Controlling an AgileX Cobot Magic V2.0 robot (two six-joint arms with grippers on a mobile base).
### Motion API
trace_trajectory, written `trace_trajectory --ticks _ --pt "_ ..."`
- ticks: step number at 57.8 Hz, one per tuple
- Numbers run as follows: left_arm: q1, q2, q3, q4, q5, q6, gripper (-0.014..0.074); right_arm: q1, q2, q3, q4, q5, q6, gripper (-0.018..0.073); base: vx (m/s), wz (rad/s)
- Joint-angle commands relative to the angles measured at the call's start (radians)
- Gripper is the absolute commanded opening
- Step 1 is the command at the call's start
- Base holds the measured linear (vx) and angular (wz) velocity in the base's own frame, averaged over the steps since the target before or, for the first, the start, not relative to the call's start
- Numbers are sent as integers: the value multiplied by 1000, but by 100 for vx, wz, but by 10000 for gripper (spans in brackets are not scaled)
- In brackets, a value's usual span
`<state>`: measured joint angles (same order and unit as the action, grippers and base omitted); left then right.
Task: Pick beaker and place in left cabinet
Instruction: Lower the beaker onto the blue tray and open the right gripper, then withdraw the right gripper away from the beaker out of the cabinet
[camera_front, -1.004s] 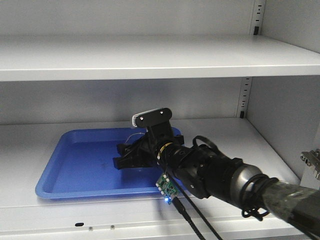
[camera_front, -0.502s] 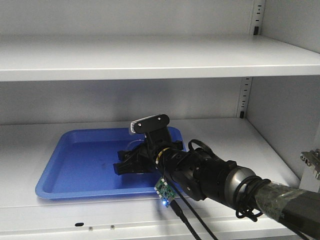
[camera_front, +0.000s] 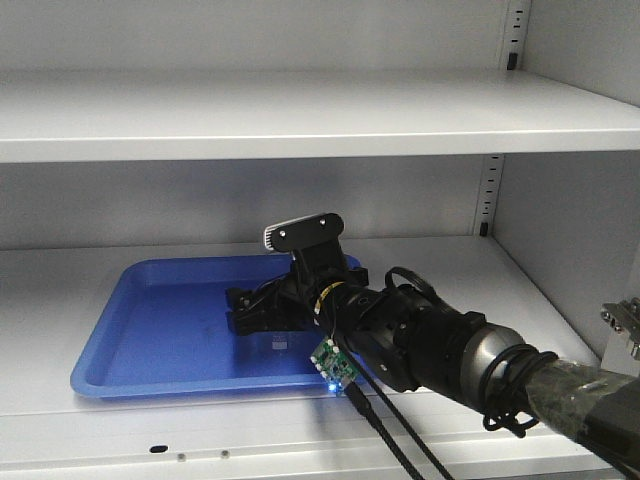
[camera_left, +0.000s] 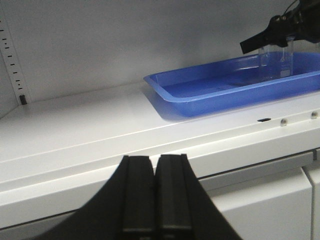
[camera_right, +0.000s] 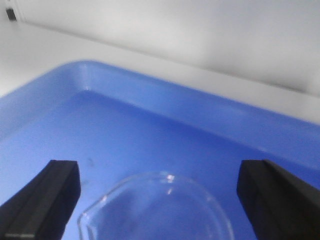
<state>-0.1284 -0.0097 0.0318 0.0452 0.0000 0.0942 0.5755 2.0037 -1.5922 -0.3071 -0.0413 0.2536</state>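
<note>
Fingers of right gripper (camera_right: 159, 197): spread wide, either side of the beaker (camera_right: 160, 210), not touching it. Beaker: upright in blue tray (camera_front: 150, 330), on lower shelf of left cabinet (camera_front: 300, 110). Left gripper (camera_left: 155, 195): fingers pressed together, empty, low before the shelf edge.

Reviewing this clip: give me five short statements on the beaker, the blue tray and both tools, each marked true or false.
1. The beaker stands inside the blue tray. True.
2. The right tool is clamped shut on the beaker. False: its fingers are spread wide, clear of the glass.
3. The left tool is shut and empty. True.
4. The tray sits on the cabinet's top shelf. False: it sits on the lower shelf.
5. The beaker lies tipped on its side. False: it stands upright.
</note>
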Motion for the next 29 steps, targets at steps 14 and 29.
trace_trajectory --ticks 14,29 --pt "-1 -19 16 -3 -75 -3 1 -3 -146 -33 -3 -50 3 627 0 0" --pt "-1 -19 16 -3 -75 -3 1 -3 -243 -17 -11 19 -2 484 0 0"
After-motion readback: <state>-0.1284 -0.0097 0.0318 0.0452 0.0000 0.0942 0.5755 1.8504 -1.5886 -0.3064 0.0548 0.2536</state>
